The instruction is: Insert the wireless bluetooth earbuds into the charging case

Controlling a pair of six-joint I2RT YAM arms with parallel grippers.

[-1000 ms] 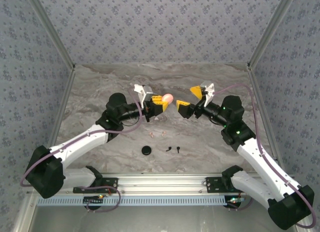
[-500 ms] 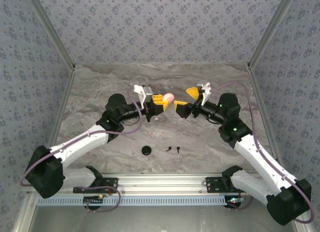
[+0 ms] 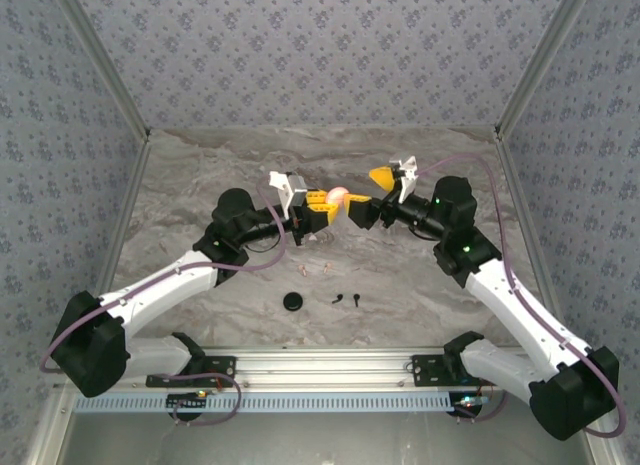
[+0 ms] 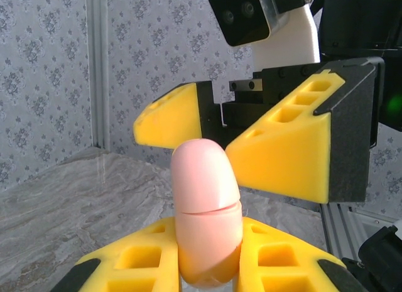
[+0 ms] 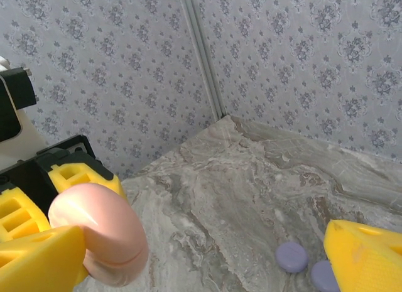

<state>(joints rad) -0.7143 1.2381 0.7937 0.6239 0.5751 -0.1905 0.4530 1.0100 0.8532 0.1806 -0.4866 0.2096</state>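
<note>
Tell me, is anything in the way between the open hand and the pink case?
No, nothing visible is. The open right hand faces the pink case with only air between them, its yellow fingers spread either side. The left hand is shut on the case's lower half.

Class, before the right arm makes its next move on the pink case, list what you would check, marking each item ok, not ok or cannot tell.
1. Left gripper shut on the pink case: ok, clamped around its lower half.
2. Right gripper open: ok, jaws wide apart.
3. Case centred between the right gripper's jaws: not ok; in the right wrist view it sits against one finger.
4. Case lid open: not ok; the seam is closed.
5. Black earbuds lying free on the table: ok.
</note>
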